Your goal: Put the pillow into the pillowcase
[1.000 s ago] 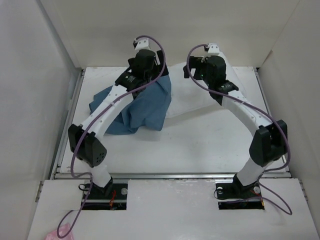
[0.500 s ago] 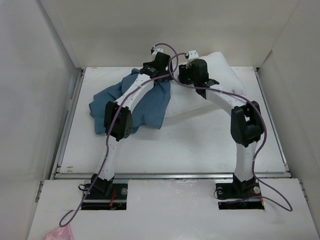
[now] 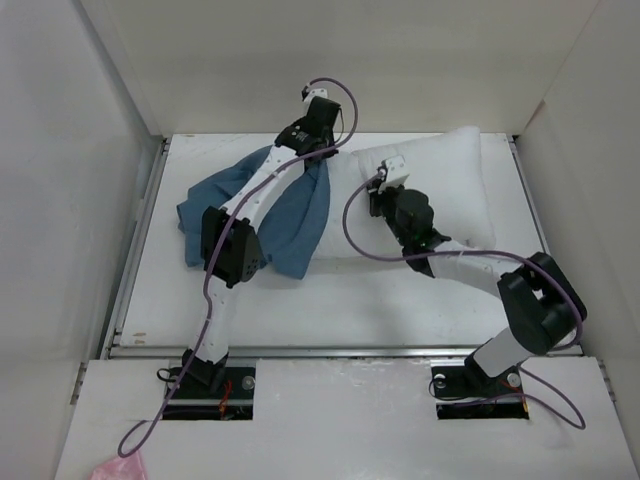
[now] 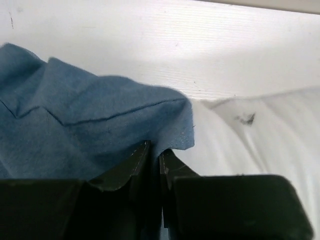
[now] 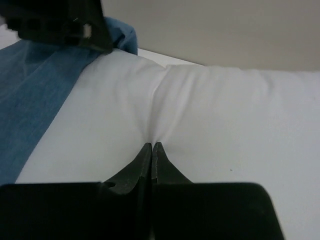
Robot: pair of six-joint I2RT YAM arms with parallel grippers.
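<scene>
Wrist views: left gripper (image 4: 155,150) pinches the pillowcase (image 4: 75,130) edge, right gripper (image 5: 151,147) pinches the pillow (image 5: 225,115). Best lift that edge first.

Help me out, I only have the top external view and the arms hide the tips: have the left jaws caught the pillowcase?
Observer: Yes. The left wrist view shows the left jaws closed on an edge of the pillowcase, right next to the pillow.
Operator: And the right side?
Observer: The right wrist view shows the right jaws shut, pinching a pucker of the pillow's white cover between their tips.
</scene>
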